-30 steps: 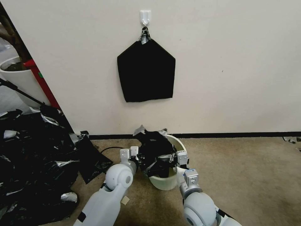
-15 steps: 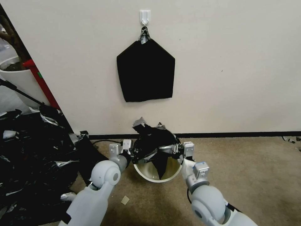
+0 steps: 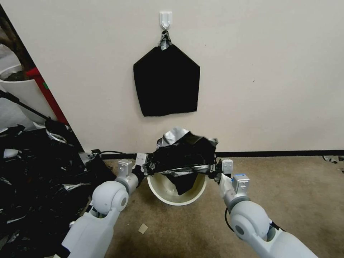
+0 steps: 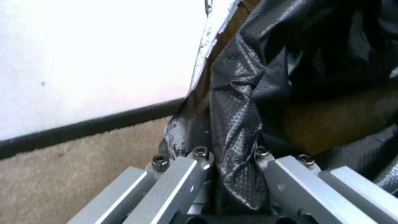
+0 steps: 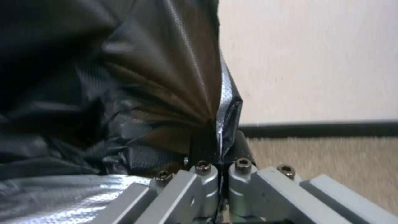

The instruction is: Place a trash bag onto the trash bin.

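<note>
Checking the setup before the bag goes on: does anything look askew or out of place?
No: the bin stands upright, its mouth facing up. The bag, stretched between the left gripper and right gripper, hangs partly into it.

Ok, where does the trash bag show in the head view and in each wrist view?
Head view: the trash bag is stretched between the left gripper and the right gripper, above the trash bin.
Left wrist view: the trash bag is pinched between the fingers.
Right wrist view: the trash bag is pinched between the fingers.
Shared landmark: the black baseboard.
</note>
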Controlling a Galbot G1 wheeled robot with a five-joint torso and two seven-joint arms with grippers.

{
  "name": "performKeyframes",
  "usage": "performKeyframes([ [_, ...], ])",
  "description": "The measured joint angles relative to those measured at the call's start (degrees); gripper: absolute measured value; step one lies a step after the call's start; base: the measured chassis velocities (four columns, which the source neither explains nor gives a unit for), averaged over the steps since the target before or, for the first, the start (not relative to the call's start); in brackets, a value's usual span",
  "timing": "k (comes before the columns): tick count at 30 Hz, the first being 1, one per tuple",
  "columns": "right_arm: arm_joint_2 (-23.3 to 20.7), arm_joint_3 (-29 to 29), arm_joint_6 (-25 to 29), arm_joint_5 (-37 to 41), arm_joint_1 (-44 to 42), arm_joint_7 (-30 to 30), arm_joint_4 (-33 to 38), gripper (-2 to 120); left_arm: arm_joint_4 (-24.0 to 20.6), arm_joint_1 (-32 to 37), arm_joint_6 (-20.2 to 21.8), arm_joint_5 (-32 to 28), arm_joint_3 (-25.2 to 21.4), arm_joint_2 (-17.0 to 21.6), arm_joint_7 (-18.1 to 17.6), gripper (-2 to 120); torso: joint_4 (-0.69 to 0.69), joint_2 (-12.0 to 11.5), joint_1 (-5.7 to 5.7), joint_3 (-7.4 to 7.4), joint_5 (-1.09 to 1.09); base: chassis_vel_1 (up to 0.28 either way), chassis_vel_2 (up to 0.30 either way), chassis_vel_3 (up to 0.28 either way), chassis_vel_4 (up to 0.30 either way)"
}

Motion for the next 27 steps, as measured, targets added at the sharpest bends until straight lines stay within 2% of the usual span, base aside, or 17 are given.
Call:
performKeyframes([
  [4, -0.9, -0.9, -3.4, 3.3, -1.6, 0.1, -0.2, 0, -1.1, -0.2, -0.1, -0.9, -1.9, 0.0, 3.2, 3, 0.01, 0.0, 0.0, 0.0, 0.0, 0.0, 0.0, 0.0, 0.0],
  [12, -1.1, -4.4, -4.6, 6.4, -5.5, -0.8, 1.5, 0, -1.7, -1.0, 0.5, -7.9, -4.3, -0.2, 2.7, 3, 0.0, 0.0, 0.0, 0.0, -0.01, 0.0, 0.0, 0.0, 0.0],
  [15, 0.7, -5.2, -3.0, 12.3, -6.6, -2.3, 3.3, 0, -1.6, -1.5, 0.8, -12.0, -5.2, -0.8, 1.5, 3, 0.01, 0.0, 0.0, 0.0, 0.0, 0.0, 0.0, 0.0, 0.0],
  [20, 2.9, -5.1, -1.4, 15.7, -8.9, -4.5, 5.4, 0, -0.2, -2.6, 0.4, -16.1, -6.2, -1.9, -0.2, 3, 0.0, 0.0, 0.0, 0.0, 0.0, 0.0, 0.0, 0.0, 0.0],
  [25, 5.1, -5.9, 1.8, 13.4, -11.4, -7.7, 5.7, 0, 1.3, -3.1, -1.0, -17.3, -6.5, -2.9, -1.0, 3, 0.0, 0.0, 0.0, 0.0, 0.0, 0.0, 0.0, 0.0, 0.0],
  [27, 6.7, -7.0, 5.5, 7.6, -11.8, -10.1, 3.9, 0, 2.0, -3.2, -1.6, -17.8, -6.5, -3.8, -1.9, 3, 0.0, 0.0, 0.0, 0.0, -0.01, 0.0, 0.0, 0.0, 0.0],
])
